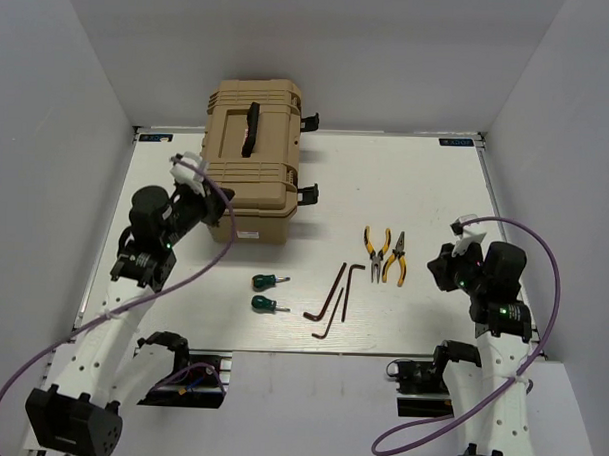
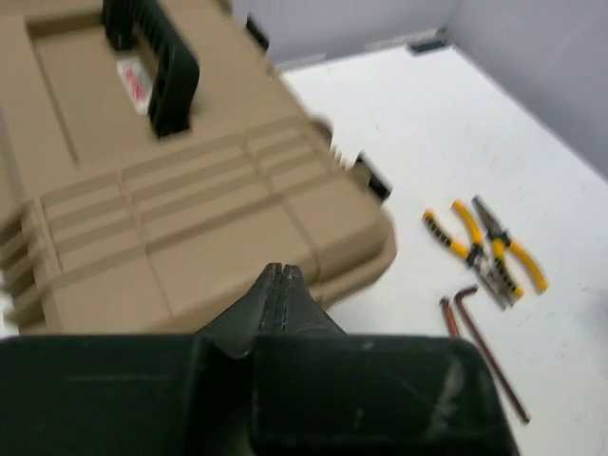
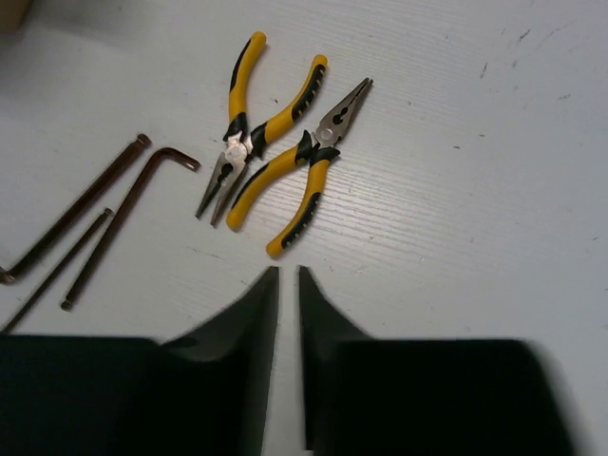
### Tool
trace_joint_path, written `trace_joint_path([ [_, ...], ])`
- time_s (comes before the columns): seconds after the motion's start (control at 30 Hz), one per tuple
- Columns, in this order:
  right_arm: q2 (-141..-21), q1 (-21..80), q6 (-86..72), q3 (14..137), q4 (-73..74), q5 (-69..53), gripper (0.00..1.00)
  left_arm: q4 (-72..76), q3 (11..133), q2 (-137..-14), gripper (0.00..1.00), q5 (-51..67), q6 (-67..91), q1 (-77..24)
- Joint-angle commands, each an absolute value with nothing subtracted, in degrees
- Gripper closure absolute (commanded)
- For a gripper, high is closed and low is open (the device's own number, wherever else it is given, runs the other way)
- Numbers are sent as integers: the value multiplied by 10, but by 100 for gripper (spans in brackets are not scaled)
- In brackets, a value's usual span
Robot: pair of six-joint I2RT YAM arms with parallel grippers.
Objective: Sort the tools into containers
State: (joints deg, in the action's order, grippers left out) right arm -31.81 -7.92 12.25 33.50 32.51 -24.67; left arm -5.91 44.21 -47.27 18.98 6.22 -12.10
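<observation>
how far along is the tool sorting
Nothing looks done: the two yellow-and-black-handled pliers, two stubby green-handled screwdrivers and three dark L-shaped hex keys all lie on the white table, and the tan plastic case has its lid down. In hand: nothing; the left pincer is shut by the case, the right pincer shut and empty near the pliers. Every tool is left to sort.
</observation>
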Motion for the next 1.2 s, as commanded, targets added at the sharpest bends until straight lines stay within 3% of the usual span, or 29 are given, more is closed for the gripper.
trace_joint_path([
  [0.0, -319, -82, 133, 330, 317, -258, 72, -49, 536, -512, 100, 223, 67, -119],
  [0.03, -321, -81, 133, 331, 317, -264, 47, -49, 556, -551, 100, 234, 67, -119],
  [0.07, -326, -82, 134, 332, 323, -265, 28, -54, 577, -574, 100, 234, 67, -119],
  [0.1, -330, -81, 135, 337, 324, -265, 24, -67, 626, -598, 97, 234, 67, -119],
  [0.13, -337, -79, 135, 341, 327, -261, 21, -78, 654, -626, 84, 234, 61, -119],
  [0.2, -344, -80, 134, 344, 330, -252, 20, -122, 742, -712, 47, 225, 54, -124],
  [0.33, -356, -78, 127, 350, 335, -237, 20, -141, 838, -821, 32, 187, 41, -124],
  [0.57, -363, -77, 123, 359, 348, -248, 20, -212, 990, -982, 20, 123, 13, -150],
  [0.7, -360, -76, 122, 364, 352, -248, 20, -237, 1042, -1032, 19, 49, 2, -178],
  [1.0, -356, -77, 120, 366, 354, -250, 20, -274, 1093, -1092, 20, -106, -17, -218],
  [1.17, -356, -76, 119, 367, 354, -252, 20, -274, 1093, -1098, 29, -177, -27, -235],
])
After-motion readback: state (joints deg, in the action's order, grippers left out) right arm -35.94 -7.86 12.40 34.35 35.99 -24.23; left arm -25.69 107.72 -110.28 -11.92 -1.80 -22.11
